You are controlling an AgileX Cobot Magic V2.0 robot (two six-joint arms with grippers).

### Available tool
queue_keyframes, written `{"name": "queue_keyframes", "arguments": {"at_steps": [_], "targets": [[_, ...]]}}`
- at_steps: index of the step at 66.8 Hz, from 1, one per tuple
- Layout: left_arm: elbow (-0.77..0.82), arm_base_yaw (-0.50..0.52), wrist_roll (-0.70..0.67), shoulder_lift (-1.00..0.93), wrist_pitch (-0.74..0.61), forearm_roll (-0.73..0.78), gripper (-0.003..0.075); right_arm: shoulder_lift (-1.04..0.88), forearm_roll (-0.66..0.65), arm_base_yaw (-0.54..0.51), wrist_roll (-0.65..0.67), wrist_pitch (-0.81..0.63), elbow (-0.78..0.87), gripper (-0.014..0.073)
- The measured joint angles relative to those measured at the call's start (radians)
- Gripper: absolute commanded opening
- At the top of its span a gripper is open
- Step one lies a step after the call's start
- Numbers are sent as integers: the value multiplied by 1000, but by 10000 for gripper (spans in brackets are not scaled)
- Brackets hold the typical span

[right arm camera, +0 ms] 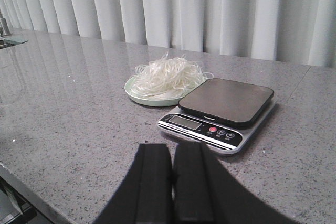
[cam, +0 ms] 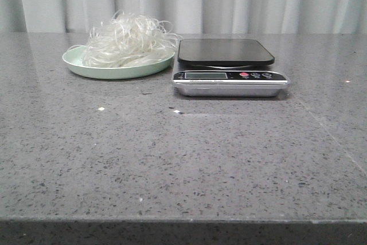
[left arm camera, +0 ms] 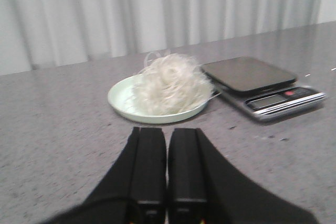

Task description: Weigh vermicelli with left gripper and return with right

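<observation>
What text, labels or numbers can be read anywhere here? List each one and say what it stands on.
None can be read.
Kitchen scale: small print beside its display and marks on its buttons are too small and blurred to read; the display itself shows no digits that can be made out.
Pale green plate, vermicelli and grey countertop: no writing visible.
</observation>
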Motion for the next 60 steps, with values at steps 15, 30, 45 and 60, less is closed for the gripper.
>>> {"name": "queue_keyframes", "arguments": {"at_steps": [15,30,45,60], "targets": [[155,149,0,-77,-113,71,127,0,0,0,0,0,0,167],[253,252,-161,-161,-228,129,127,0,0,0,0,0,0,167],[253,360,-213,-161,-232,141,127,0,0,0,0,0,0,167],[253,380,-213,-161,-232,143,127,0,0,0,0,0,0,167]]}}
